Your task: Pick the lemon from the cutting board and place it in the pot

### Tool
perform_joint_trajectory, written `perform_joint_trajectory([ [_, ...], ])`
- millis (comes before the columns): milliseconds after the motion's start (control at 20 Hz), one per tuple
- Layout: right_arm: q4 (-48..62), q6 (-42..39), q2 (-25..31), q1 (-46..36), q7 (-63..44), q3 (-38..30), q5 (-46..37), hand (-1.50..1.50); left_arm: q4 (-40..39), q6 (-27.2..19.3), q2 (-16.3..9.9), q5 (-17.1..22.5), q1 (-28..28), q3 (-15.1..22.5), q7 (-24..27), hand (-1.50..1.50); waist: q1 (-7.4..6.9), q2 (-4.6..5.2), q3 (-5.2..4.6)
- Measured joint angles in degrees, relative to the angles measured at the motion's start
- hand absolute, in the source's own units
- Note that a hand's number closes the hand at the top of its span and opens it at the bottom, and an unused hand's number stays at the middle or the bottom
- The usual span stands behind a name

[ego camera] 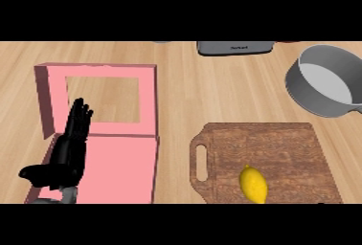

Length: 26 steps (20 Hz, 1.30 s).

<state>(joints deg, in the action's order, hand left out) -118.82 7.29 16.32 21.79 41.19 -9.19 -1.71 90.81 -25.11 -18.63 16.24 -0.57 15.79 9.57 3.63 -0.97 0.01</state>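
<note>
At the view's lower left, the left hand rests open with its fingers straight and pointing up the counter, its thumb sticking out to the left, and it holds nothing. It shows over a pink open box, whose flat pink part lies under and just right of the palm, while its square frame, through which the wooden counter shows, stands beyond the fingertips. Well to the right of the hand lies a brown wooden cutting board with a slot handle on its near-hand side. The lemon lies on that board, toward its lower edge, long axis roughly up and down, apart from the hand. Farther up and to the right, well apart from the hand, a grey pot sits on the counter, partly cut by the view's right edge. At the top, between box and pot, a grey appliance shows in part.
</note>
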Motion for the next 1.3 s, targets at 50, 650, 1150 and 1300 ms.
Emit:
perform_joint_trajectory([
  [50, -2.3, -0.4, -0.6, 3.7, 1.9, 0.4, -0.9, -1.5, 0.6, 0.0, 0.1, -0.2, 0.2, 0.3, -0.3, 0.0, -0.23, 0.08, 0.0],
  [650, -15.5, -1.9, 2.2, 31.1, -7.4, 3.3, -24.7, -1.5, 0.8, 1.4, 1.7, -1.0, 0.0, 1.7, 0.3, 0.0, -2.32, 1.07, -0.23],
  [1150, -13.9, -1.1, 1.6, 30.2, -23.8, 15.9, -36.4, -1.5, 0.3, 2.5, 2.0, -1.4, -0.8, 1.3, 0.1, 0.0, -3.95, 1.26, -0.2],
  [1300, -12.8, -1.6, 2.0, 27.9, -29.3, 18.1, -42.2, -1.5, -0.8, 3.2, 2.2, -1.2, -1.3, 0.8, 0.6, 0.0, -4.16, 1.33, -0.21],
])
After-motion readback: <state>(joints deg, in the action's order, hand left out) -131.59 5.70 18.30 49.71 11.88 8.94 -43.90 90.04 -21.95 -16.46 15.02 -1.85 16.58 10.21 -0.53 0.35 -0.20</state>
